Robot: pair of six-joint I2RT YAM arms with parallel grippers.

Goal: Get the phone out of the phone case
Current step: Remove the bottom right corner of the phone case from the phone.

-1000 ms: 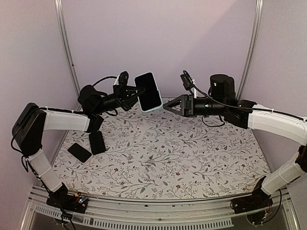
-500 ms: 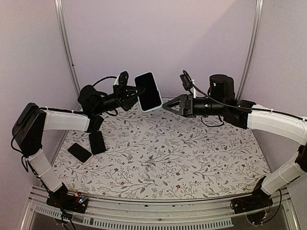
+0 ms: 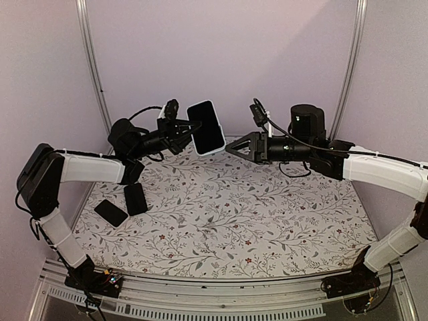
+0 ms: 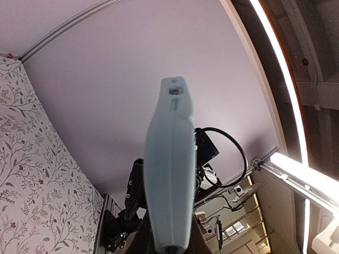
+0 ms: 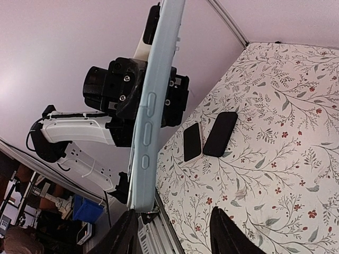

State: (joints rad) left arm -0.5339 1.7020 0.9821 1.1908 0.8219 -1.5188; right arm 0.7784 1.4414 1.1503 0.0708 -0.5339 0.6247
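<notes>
Phone case (image 5: 151, 111) with phone (image 3: 206, 126) inside is hovering over the far edge of the surface (image 3: 267, 214); left gripper (image 3: 192, 131) jaws are clamping it; right gripper (image 3: 234, 148) jaws are gaping just beside.

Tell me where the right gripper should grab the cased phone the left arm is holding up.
Likely pinch across the cased phone at its free right edge, coming from the right: the left gripper clamps the left edge, and the open right gripper faces this thin side.

The dark-screened phone (image 3: 207, 127) sits in its pale blue case (image 5: 151, 106), upright, clamped in the left gripper (image 3: 191, 128), just beside the right gripper's (image 3: 232, 150) spread tips
</notes>
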